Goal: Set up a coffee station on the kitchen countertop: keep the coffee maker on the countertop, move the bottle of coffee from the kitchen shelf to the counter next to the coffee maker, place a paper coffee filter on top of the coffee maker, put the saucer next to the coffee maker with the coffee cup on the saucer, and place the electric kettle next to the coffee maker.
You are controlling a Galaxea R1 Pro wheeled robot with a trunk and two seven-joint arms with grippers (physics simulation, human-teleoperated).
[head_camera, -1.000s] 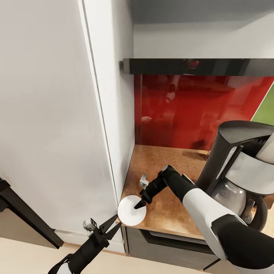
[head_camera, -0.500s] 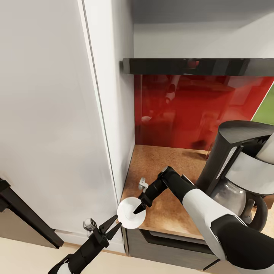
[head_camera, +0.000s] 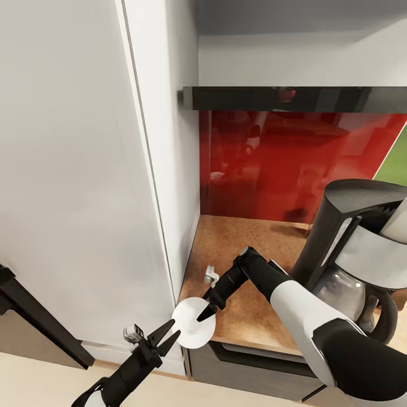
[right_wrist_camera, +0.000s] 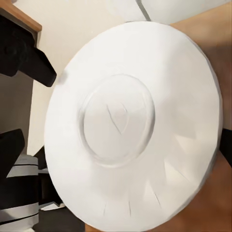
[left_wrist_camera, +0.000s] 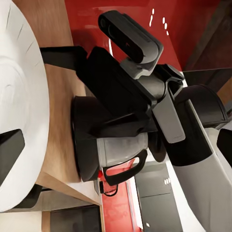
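Tall white cabinet panel [head_camera: 79, 169] filling the left of the head view, with a glossy red backsplash [head_camera: 294, 164] under a dark shelf edge [head_camera: 294, 99] to its right. Below that, a speckled brown cork-like countertop [head_camera: 249, 243], bearing a large black-and-silver drip coffee maker with glass carafe [head_camera: 353, 254] at its right end; seen again past the left gripper, standing on the wood top [left_wrist_camera: 121, 140]. Black-and-white right arm reaching across the counter, right gripper [head_camera: 204, 307] open at the rim of a round white saucer [head_camera: 194, 326], tilted and hanging half over the counter's front left corner; underside ring of the saucer [right_wrist_camera: 130, 130] facing the right wrist camera. Left gripper [head_camera: 169, 333] just beside the saucer, below the counter edge, fingers spread wide and holding nothing
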